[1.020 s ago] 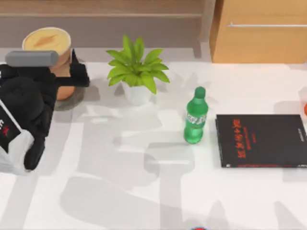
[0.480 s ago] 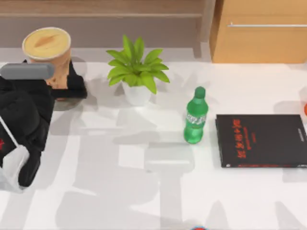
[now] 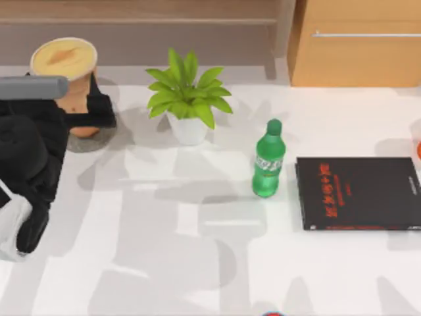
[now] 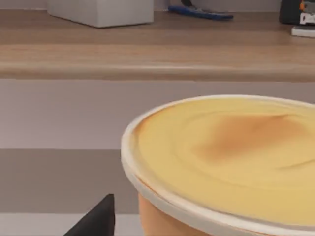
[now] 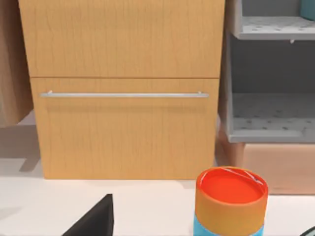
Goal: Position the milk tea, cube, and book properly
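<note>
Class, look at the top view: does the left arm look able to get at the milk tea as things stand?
Probably yes. The left gripper is already at the milk tea at the table's far left, its dark jaws around the cup's side. Nothing stands between them; the plant sits apart to the right.

On the table (image 3: 197,276) there was one milk tea (image 3: 64,58), one potted plant (image 3: 187,99), one green bottle (image 3: 268,160) and one black book (image 3: 358,193). One robot arm (image 3: 29,151) reached in at the left. One orange-topped can (image 5: 230,201) stood before one wooden cabinet (image 5: 123,88).
</note>
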You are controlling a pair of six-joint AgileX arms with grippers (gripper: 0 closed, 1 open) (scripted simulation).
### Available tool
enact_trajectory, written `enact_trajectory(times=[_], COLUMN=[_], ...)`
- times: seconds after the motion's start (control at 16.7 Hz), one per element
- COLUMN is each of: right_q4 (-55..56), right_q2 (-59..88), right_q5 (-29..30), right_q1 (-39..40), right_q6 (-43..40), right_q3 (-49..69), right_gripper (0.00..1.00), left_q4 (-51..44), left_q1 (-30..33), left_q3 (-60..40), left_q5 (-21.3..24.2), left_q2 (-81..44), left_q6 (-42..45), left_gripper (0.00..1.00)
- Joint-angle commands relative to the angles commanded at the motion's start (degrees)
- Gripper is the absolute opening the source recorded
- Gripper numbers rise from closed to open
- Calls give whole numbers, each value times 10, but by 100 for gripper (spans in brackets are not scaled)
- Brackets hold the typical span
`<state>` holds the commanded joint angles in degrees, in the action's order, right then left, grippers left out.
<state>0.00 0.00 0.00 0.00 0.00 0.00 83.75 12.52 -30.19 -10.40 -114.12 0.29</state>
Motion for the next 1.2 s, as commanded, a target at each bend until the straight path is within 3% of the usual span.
enact_trajectory(times=[0.36, 0.78, 1.02, 1.2], right_q4=[0, 0, 0, 0], right_q2=[0, 0, 0, 0], right_q5=[0, 0, 0, 0], right_q1=[0, 0, 0, 0], right_q6=[0, 0, 0, 0], right_q3=[0, 0, 0, 0], right_gripper=[100, 100, 100, 100], left_q4=[-66, -73, -128, -226], left_q1=[3, 1, -15, -42], left_q3=[21, 17, -49, -126], left_q5=[-5, -7, -20, -35], left_q2=[89, 96, 104, 104], left_q6=[1, 2, 20, 44], left_gripper=[100, 100, 100, 100])
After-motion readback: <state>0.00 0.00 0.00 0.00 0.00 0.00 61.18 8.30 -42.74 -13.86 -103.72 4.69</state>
